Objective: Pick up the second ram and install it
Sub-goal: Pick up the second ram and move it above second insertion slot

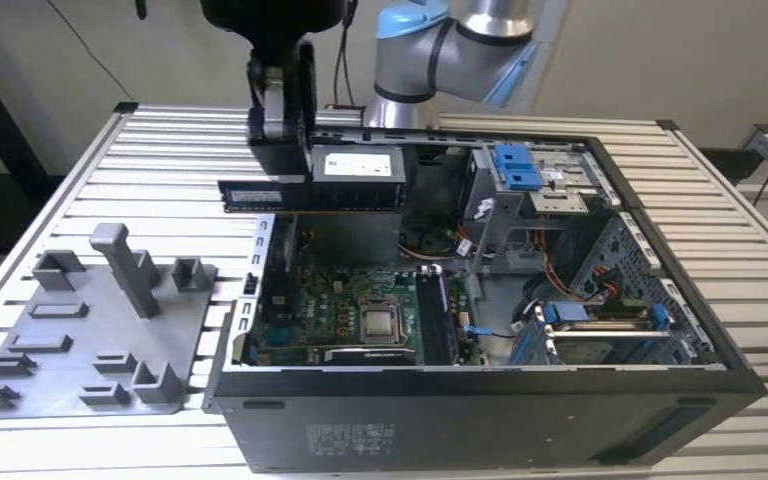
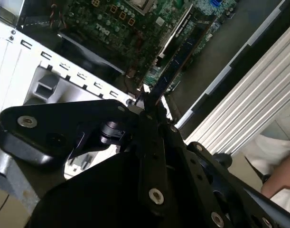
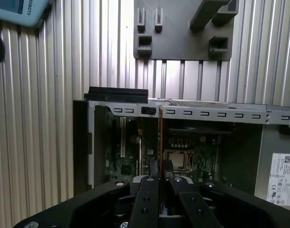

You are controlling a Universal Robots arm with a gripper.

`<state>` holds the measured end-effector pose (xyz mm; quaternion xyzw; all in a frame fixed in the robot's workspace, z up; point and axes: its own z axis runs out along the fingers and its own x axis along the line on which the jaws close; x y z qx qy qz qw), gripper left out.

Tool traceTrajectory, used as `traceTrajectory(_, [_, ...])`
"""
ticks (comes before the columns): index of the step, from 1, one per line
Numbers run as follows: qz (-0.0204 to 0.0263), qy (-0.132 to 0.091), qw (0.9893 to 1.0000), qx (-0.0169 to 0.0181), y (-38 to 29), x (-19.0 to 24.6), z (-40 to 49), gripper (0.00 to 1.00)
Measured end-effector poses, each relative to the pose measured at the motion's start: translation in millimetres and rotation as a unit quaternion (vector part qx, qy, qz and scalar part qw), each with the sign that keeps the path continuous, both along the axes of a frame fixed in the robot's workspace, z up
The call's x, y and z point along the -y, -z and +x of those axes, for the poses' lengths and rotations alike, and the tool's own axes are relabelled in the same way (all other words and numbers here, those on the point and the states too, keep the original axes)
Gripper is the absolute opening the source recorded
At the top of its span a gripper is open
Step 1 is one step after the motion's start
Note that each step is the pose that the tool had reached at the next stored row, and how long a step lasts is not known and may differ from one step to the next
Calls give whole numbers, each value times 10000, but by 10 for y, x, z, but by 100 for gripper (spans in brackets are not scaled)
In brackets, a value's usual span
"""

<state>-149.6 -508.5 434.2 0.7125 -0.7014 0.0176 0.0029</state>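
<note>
I read gripper (image 1: 281,183) fingers clamped on the second ram (image 1: 241,196) | stick held level above open computer case (image 1: 491,425) | grey tray (image 1: 84,345) alongside

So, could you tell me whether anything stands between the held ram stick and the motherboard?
Nothing visible does: the gripper holds the flat dark-blue ram stick above the open black computer case, and the green motherboard lies uncovered inside.

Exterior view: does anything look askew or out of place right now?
Nothing stands out. The gripper is shut on the second ram, held level above the open case; the grey tray lies flat beside it.
</note>
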Motion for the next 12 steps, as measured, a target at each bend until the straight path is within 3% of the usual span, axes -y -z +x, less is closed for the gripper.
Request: traceTrajectory(12, [-1, 0, 10000, -4, -1, 1, 358, 14])
